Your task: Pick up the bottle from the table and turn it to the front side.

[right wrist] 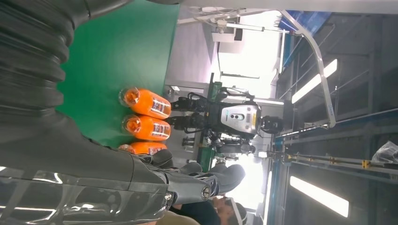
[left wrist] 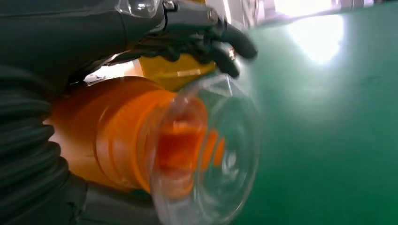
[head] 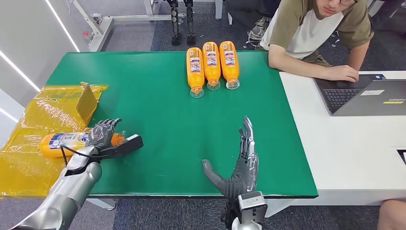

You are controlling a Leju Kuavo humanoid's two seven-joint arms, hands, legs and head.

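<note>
Nearest you, your right hand (head: 241, 165) is hovering low over the front edge of the green bench (head: 158, 110), palm facing left, fingers spread and pointing away from you, thumb out to the side, gripping nothing. Your left hand (head: 103, 134) is working at the bench's left front corner, its fingers curling over the neck end of the orange bottle (head: 64, 142) and holding it. That bottle is lying on its side, its body out over the yellow plastic sheet (head: 28, 158) and its cap end pointing right, toward the middle of the bench; its long axis is running left to right across your view. In the left wrist view you are looking straight at the clear cap (left wrist: 206, 150), with dark fingers (left wrist: 220, 44) wrapping over the bottle's shoulder. So the bottle is sitting in the left hand already, well apart from the right one, and the turn looks like a job for the left wrist: a roll about that left-to-right axis. The printed label is already partly showing on the upper side, so judge how much roll is needed. A cardboard flap (head: 87, 101) is standing just behind the bottle. Farther back, three orange bottles (head: 211, 66) are lying side by side, caps toward you. Beyond the bench's right corner a person (head: 316, 33) is resting a hand by a laptop (head: 364, 96) on a white table (head: 344, 153)
</note>
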